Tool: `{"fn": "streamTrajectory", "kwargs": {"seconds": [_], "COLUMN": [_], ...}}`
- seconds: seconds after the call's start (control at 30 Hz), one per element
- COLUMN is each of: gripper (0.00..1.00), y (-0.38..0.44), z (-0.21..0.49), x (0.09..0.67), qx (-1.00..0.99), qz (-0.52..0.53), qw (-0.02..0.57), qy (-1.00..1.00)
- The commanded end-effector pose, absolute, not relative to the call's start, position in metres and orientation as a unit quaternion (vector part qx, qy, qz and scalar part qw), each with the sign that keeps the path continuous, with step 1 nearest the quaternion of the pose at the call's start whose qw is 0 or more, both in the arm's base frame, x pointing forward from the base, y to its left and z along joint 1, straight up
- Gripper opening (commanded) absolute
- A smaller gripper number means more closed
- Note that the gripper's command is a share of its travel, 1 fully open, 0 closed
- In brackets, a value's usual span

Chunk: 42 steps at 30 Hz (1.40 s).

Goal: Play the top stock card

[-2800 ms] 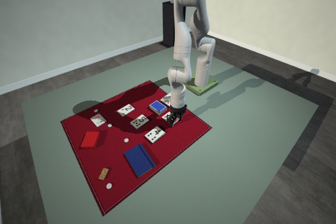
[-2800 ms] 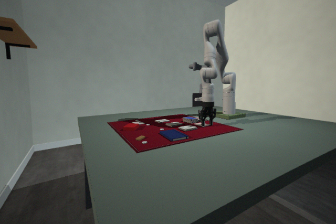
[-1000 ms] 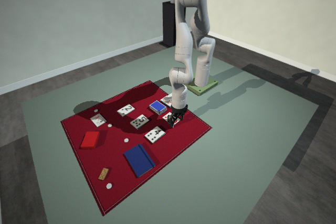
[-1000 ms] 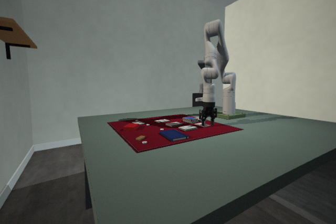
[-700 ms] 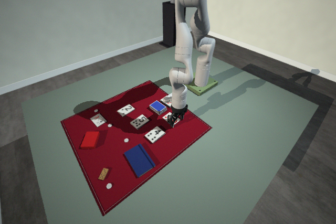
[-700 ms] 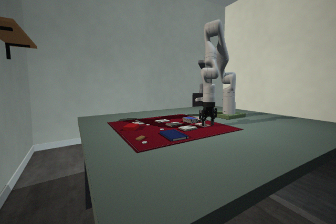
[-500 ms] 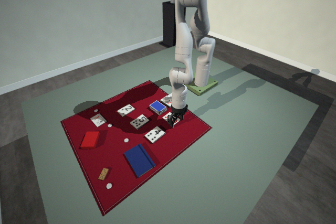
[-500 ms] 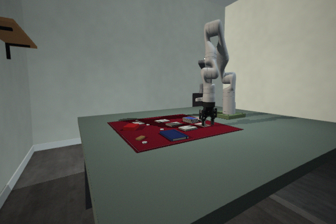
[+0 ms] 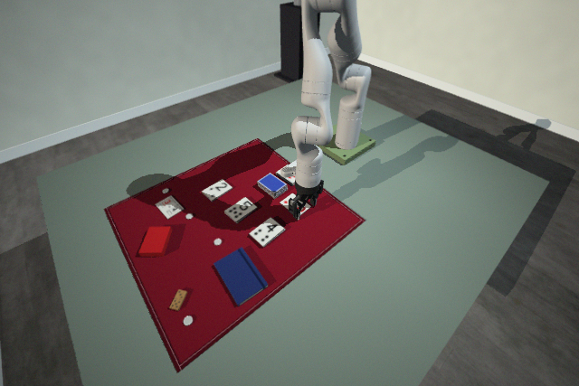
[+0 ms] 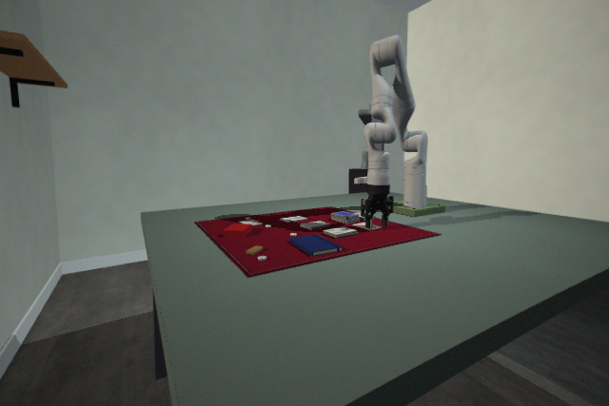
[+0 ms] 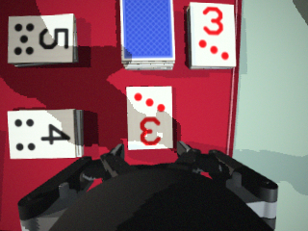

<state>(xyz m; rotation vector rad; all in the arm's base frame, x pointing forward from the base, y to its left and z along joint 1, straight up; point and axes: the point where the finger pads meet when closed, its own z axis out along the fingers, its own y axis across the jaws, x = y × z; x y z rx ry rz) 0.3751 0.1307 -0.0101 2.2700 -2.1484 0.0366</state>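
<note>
Hand [image 11: 150, 153] open, empty; red 3 card [image 11: 149, 117] flat on mat between fingertips.

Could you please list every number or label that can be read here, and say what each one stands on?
"5", black, on a pile's top card.
"4", black, on another pile.
"3", red, on the pile by the mat edge.
"3", red, on the single card lying before the open gripper.
"2", black, on a farther pile.
The card beyond: unreadable.
</note>
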Motion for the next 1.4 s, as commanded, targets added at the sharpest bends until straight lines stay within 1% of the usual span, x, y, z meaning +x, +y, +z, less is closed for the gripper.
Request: {"fn": "streamTrajectory", "kwargs": {"seconds": [0.0, 0.73, 1.37], "gripper": [0.85, 0.85, 0.85], "y": [0.131, 0.131, 0.131], "z": [-0.010, -0.004, 0.062], "x": [0.376, 0.376, 0.375], "qx": [0.726, 0.726, 0.726], "qz": [0.012, 0.012, 0.012], "qw": [0.007, 0.007, 0.007], "qy": [-0.687, -0.687, -0.687]}}
